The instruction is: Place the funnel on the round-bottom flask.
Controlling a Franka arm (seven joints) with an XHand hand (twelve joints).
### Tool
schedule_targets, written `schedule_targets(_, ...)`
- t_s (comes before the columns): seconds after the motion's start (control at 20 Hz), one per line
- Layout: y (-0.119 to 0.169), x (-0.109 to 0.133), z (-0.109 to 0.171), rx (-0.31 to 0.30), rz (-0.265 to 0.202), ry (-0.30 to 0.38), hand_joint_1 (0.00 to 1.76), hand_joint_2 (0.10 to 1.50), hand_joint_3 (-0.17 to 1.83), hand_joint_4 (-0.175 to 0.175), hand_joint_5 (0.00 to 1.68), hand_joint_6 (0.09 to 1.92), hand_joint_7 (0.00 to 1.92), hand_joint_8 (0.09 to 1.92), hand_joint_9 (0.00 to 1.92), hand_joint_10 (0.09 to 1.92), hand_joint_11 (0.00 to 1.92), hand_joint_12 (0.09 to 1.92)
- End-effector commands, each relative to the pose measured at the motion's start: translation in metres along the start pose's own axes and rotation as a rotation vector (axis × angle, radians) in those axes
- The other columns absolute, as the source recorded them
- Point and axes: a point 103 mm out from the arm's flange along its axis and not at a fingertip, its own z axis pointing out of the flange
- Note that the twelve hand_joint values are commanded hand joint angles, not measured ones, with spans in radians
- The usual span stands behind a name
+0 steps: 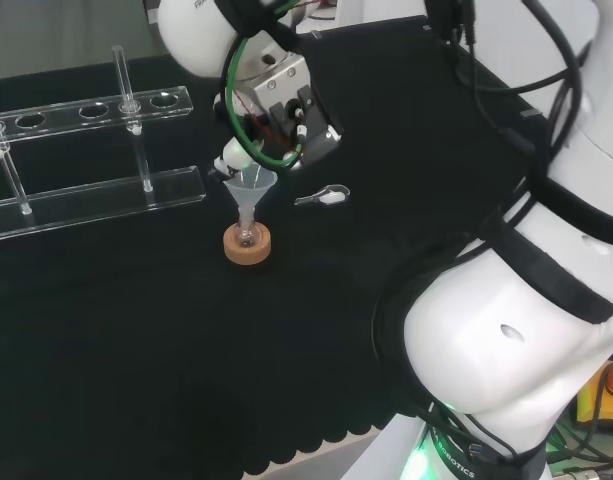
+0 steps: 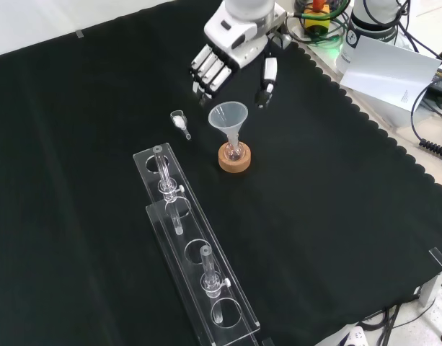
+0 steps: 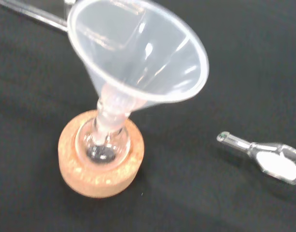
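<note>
A clear plastic funnel [image 2: 228, 118] [image 1: 250, 187] [image 3: 138, 53] stands with its stem in the neck of a small round-bottom flask [image 2: 233, 151] [image 3: 103, 145] [image 1: 247, 236]. The flask rests in a cork ring stand [image 2: 234, 160] [image 1: 247, 245] [image 3: 99, 159]. In the front view the hand [image 2: 231, 54] hangs just above and behind the funnel, its fingers [image 2: 208, 72] straight and pointing down, the thumb [image 2: 267, 81] apart at the right. Nothing is held; the hand is clear of the funnel's rim. In the head view the hand [image 1: 286, 105] sits right over the funnel.
A small clear scoop with white powder [image 2: 180, 121] [image 1: 324, 197] [image 3: 268, 159] lies on the cloth near the flask. A clear test-tube rack [image 2: 192, 238] [image 1: 86, 150] with a few tubes stands in front of the flask in the front view. The arm's white links [image 1: 526, 280] rise at the head view's right.
</note>
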Motion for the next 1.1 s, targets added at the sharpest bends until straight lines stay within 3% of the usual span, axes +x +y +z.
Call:
schedule_targets(0.05, -0.023, -0.027, -0.020, -0.055, 0.040, 0.034, 0.48, 0.76, 0.29, -0.063, 0.37, 0.16, 0.21, 0.75, 0.41, 0.71, 0.27, 1.36)
schedule_targets(0.6, -0.048, -0.061, -0.021, -0.061, 0.112, 0.092, 0.58, 0.80, 0.30, -0.066, 0.42, 0.13, 0.29, 0.73, 0.54, 0.64, 0.36, 1.33)
schedule_targets(1.1, -0.050, -0.068, -0.017, -0.055, 0.126, 0.087, 0.62, 0.81, 0.32, -0.065, 0.44, 0.12, 0.32, 0.72, 0.57, 0.62, 0.39, 1.31)
